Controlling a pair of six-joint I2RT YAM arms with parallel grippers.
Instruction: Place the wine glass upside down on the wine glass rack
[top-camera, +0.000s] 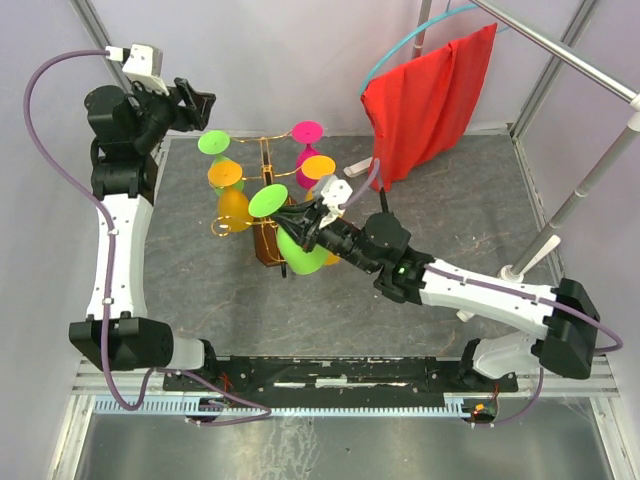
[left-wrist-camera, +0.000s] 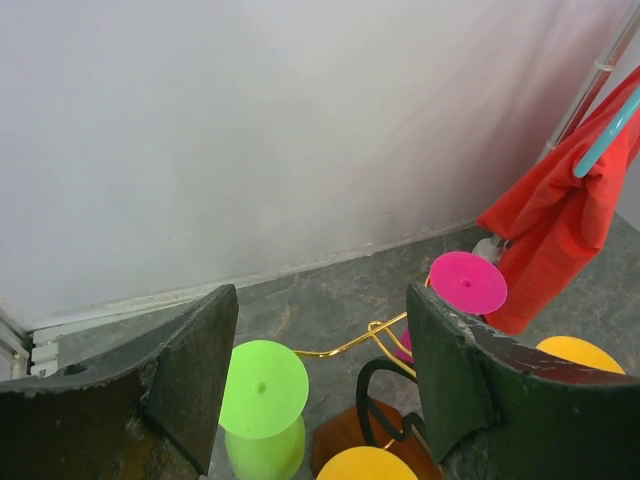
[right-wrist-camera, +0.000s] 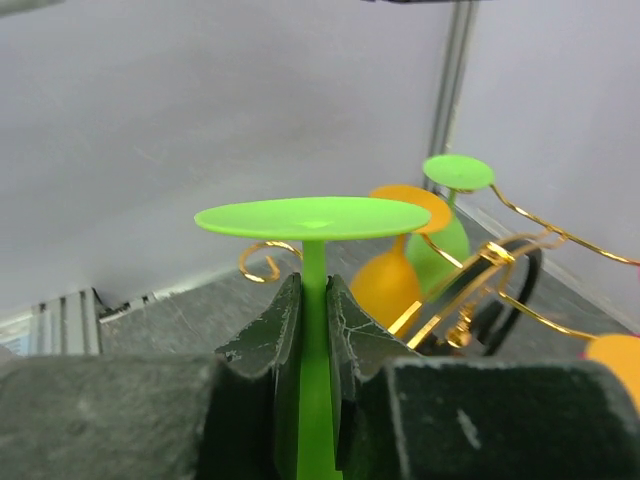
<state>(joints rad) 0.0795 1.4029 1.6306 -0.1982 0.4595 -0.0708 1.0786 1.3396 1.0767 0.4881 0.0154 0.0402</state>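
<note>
My right gripper (top-camera: 298, 222) (right-wrist-camera: 314, 300) is shut on the stem of a green wine glass (top-camera: 285, 235) (right-wrist-camera: 315, 225). The glass is upside down, its round foot up, close to the near side of the wine glass rack (top-camera: 266, 240). The rack has a dark brown wooden base and gold wire arms (right-wrist-camera: 520, 250) with curled scrolls. Another green glass (top-camera: 214, 143), three orange glasses (top-camera: 228, 190) and a pink glass (top-camera: 307, 133) hang on it. My left gripper (top-camera: 203, 103) (left-wrist-camera: 320, 370) is open and empty, raised behind the rack's left side.
A red cloth (top-camera: 430, 100) hangs from a metal stand at the back right. A white stand foot (top-camera: 515, 270) sits on the right of the grey mat (top-camera: 450, 200). White walls close in the back and the sides.
</note>
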